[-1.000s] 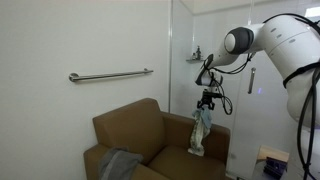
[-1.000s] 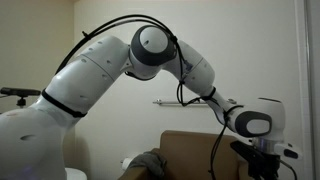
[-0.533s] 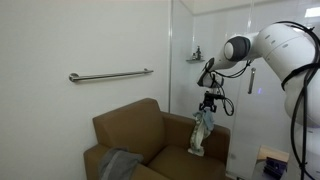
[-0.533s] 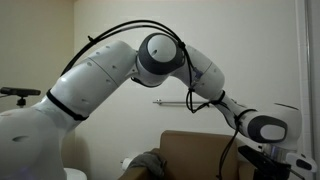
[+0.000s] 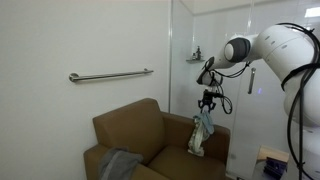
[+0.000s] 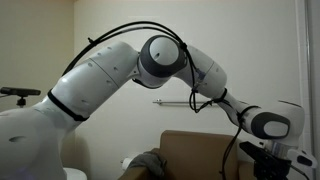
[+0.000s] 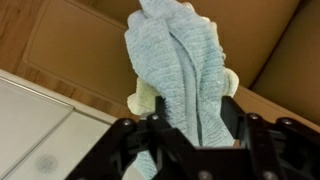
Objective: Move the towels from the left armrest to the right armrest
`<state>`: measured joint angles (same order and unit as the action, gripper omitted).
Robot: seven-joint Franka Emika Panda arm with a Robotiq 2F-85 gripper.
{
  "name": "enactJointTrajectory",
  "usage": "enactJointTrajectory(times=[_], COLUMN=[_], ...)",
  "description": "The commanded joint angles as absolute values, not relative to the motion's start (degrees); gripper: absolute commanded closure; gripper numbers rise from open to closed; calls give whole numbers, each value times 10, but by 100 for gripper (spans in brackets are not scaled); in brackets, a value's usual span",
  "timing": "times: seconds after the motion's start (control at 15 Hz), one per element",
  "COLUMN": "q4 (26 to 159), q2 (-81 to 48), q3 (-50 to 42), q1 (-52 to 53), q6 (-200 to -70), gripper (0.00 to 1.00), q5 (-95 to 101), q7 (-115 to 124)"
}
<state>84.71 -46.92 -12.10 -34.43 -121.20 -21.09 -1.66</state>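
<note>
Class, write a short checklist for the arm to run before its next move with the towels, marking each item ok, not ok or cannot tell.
1. Pale blue-green towel hangs over the right armrest: ok.
2. Pincer open, towel free: cannot tell.
3. Towel lying securely enough not to slide off: cannot tell.
4. Grey towel off the left armrest: not ok, it lies there.

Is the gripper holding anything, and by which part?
The pale towel, its top end in the gripper; whether the jaws clamp it cannot be told.
</note>
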Motion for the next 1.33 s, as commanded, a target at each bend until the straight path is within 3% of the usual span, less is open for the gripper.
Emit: enactJointTrajectory(times=[0.0, 0.13, 0.47, 0.87, 1.27], q4=[825, 818, 841, 979, 1088], q2=[-479, -484, -463, -306, -161], q3=[-102, -91, -71, -69, -62], q1=[-367, -374, -376, -379, -297], q6=[-1188, -1180, -1179, -1226, -1250], gripper=[8, 1, 0, 0, 0], q5=[-210, -207, -178, -190, -201], q7=[-48, -77, -200, -280, -251])
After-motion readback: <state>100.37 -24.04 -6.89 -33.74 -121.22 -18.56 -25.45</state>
